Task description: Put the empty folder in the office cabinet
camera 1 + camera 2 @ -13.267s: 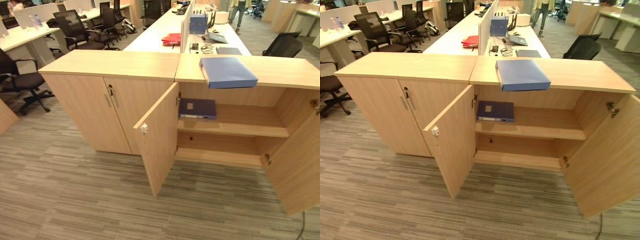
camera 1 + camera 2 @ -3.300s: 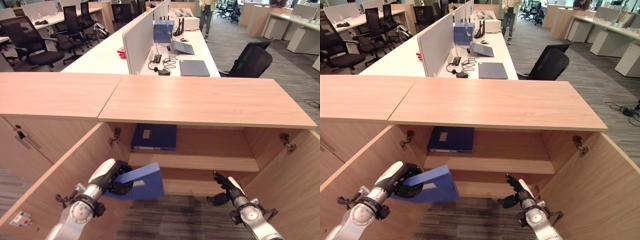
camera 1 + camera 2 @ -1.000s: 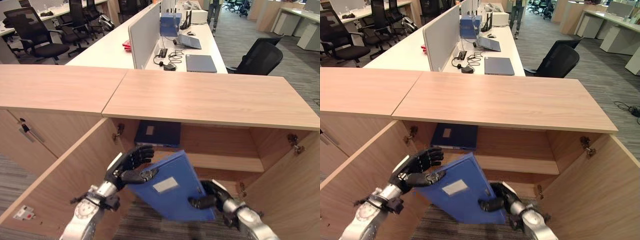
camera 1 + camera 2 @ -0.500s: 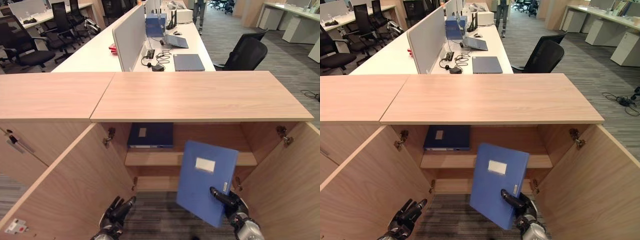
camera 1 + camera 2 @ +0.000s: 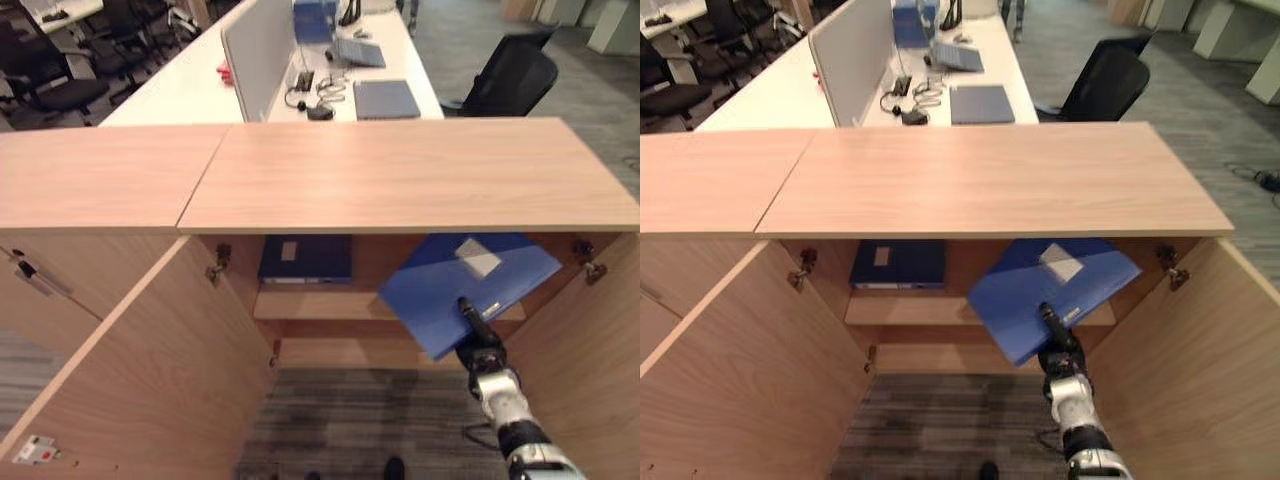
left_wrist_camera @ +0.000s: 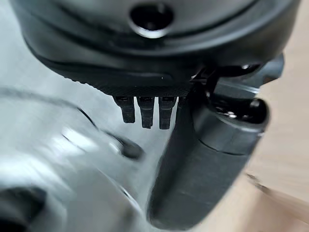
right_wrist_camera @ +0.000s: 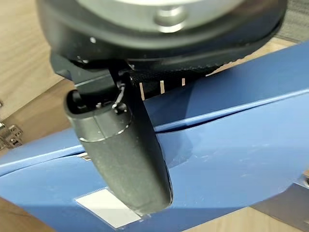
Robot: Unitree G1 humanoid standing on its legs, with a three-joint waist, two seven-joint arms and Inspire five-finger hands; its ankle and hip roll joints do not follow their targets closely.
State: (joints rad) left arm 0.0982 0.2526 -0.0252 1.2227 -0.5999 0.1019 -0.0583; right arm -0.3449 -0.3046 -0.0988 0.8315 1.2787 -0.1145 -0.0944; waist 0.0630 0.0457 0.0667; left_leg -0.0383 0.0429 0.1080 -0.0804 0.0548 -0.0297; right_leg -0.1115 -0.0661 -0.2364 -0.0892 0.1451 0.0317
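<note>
You are looking down into a light wooden office cabinet (image 5: pixel 400 180) with both doors swung open. On the left of its upper shelf a dark blue binder (image 5: pixel 305 258) lies flat. To the right, the flat blue folder with a white label (image 5: pixel 470 285) is tilted at the cabinet's mouth, above the shelf's front edge. Your right hand (image 5: pixel 478 336) pinches its near edge, thumb pressed on the cover. Your left hand (image 6: pixel 203 159) shows its short fingertips and thumb holding nothing.

Blue folder (image 5: pixel 470 283) tilted at open cabinet (image 5: pixel 400 180) shelf.
</note>
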